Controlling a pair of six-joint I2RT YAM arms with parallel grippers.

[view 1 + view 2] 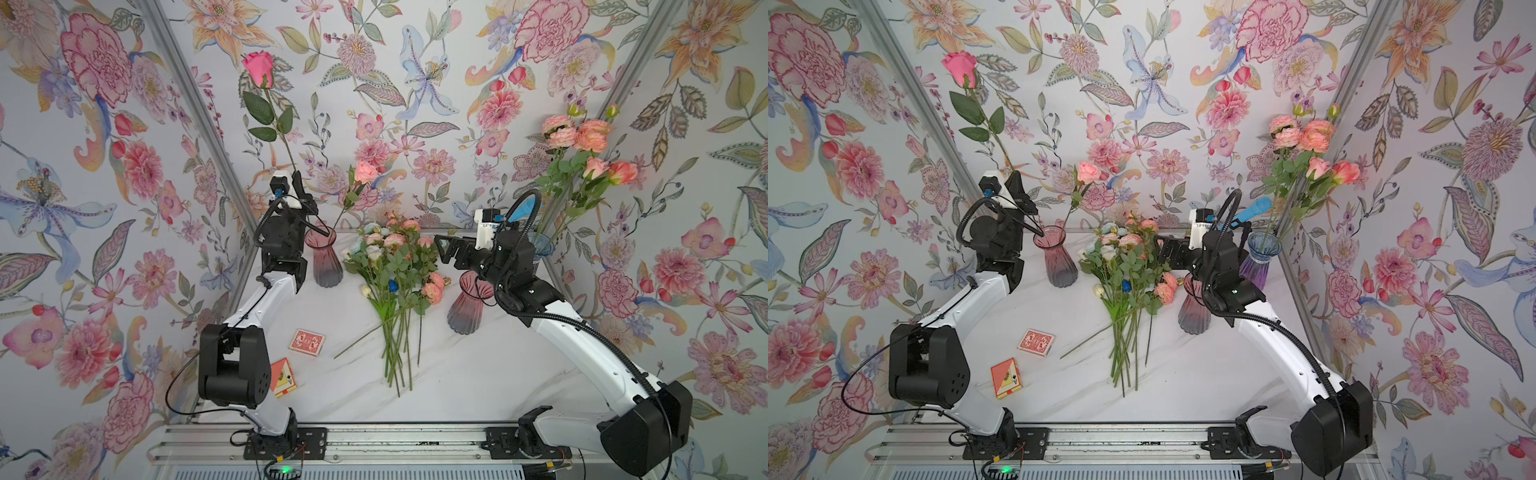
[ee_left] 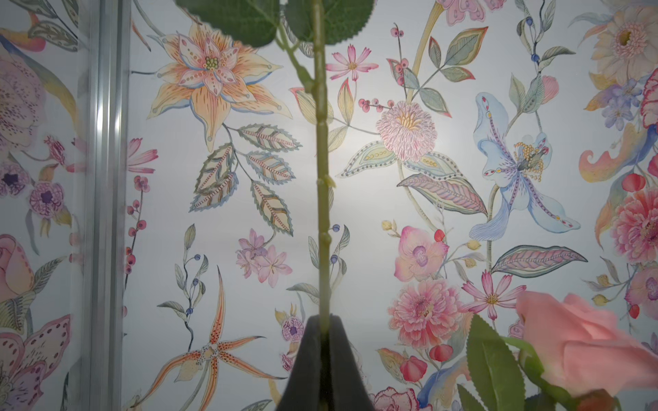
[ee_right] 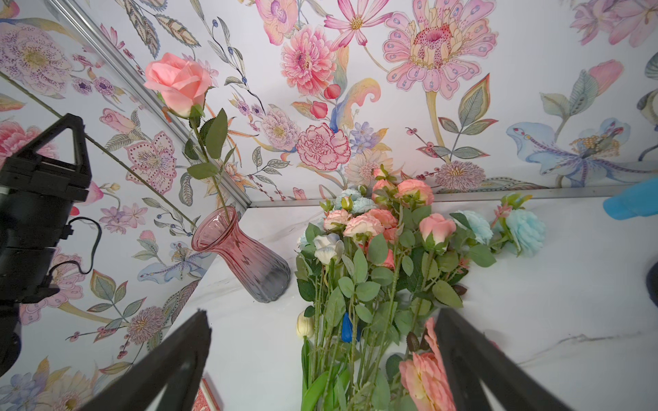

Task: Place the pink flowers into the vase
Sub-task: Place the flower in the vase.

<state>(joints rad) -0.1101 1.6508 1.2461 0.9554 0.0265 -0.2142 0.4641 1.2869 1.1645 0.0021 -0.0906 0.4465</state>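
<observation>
Left tool (image 1: 297,176), in both top views, is clamped shut on the lower stem of a deep pink rose (image 1: 258,68). It holds the rose nearly upright, with the bloom high above it. The tool hangs above the rear pink vase (image 1: 325,259), toward the left arm's side, and a salmon rose (image 1: 365,172) stands in that vase. The right tool (image 1: 444,249) gapes wide and empty, just beside the heads of the bunch of flowers (image 1: 399,282) lying on the worktop (image 1: 478,374) between the arms. A second pink vase (image 1: 1194,311) stands near the bunch, and a blue vase (image 1: 1262,257) holds more pink blooms (image 1: 1304,135).

From the left wrist, the dark fingers (image 2: 309,356) press together on the green stem (image 2: 322,178), which runs straight away from them. The salmon rose (image 2: 576,338) is close by.

From the right wrist, the fingers (image 3: 178,356) spread far apart, gripping nothing. The bunch (image 3: 374,270) lies on the worktop beyond them, with the rear vase (image 3: 245,263) beside it.
</observation>
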